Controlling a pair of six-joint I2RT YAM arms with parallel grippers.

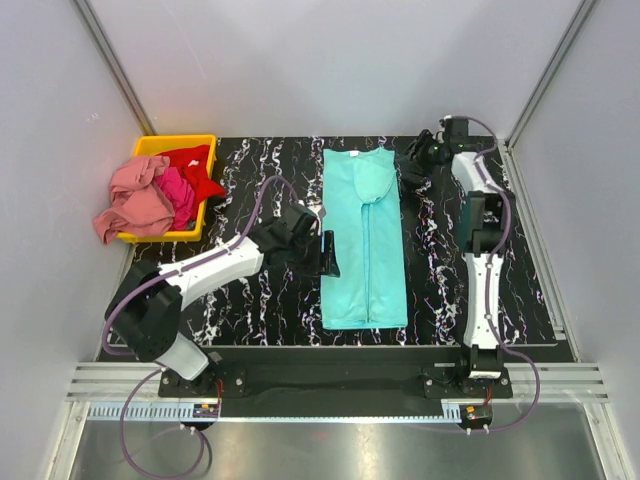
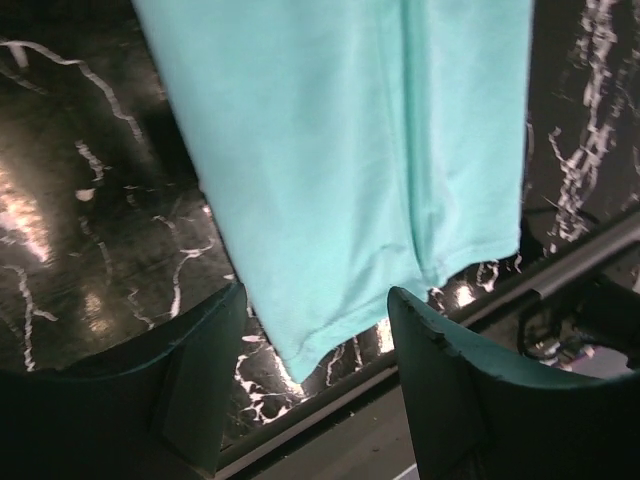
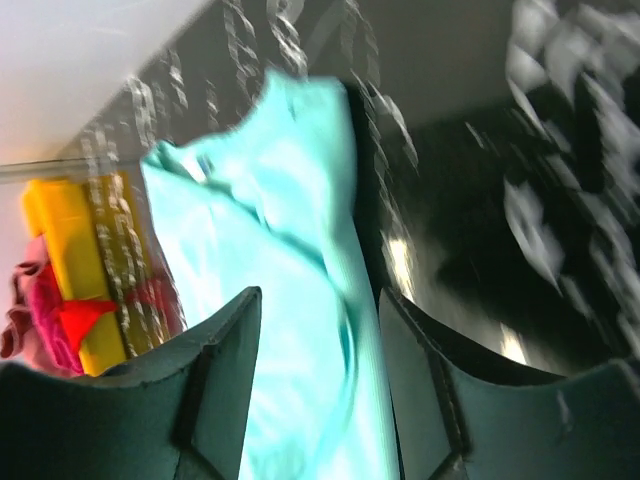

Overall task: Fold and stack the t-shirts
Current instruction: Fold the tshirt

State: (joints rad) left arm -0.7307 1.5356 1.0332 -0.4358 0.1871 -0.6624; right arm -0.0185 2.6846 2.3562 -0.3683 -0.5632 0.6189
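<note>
A turquoise-teal t-shirt lies on the black marbled table, folded lengthwise into a narrow strip with both sides turned in. It also shows in the left wrist view and the right wrist view. My left gripper is open and empty, just left of the strip's middle edge; its near corner shows between the jaws. My right gripper is open and empty, just right of the collar end. Salmon pink, magenta and red t-shirts lie crumpled in the bin.
A yellow plastic bin stands at the table's back left corner, the pink shirt spilling over its left rim. The table's front edge runs close below the shirt's hem. Grey walls enclose the table on three sides.
</note>
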